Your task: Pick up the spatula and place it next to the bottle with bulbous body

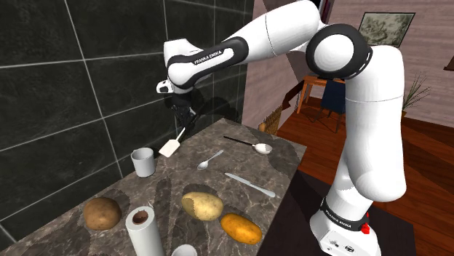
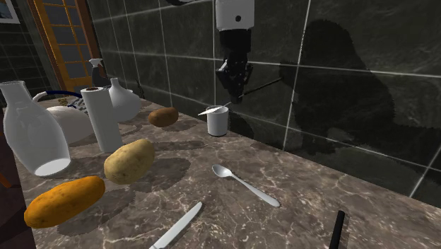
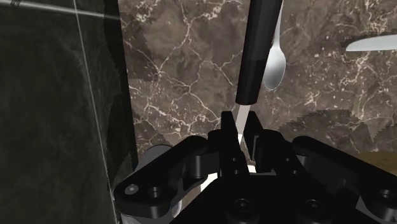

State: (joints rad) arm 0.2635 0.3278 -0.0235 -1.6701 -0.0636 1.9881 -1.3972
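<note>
Entry: all-black two-finger claw (image 1: 183,116), clenched on the thin silver neck of the spatula (image 1: 169,148), which has a flat white blade and a black handle. We are reading this grip near the neck as leaving the blade hanging free. The blade is hovering in the air over the dark marble worktop (image 1: 287,164), near the plain white cup (image 2: 218,122) by the tiled wall.

Destination: pale bulbous bottle with a narrow neck (image 2: 122,101), standing close among the other white things. The white paper-towel roll (image 2: 101,117) is partly hiding it, so we are not making out the free space beside it.
</note>
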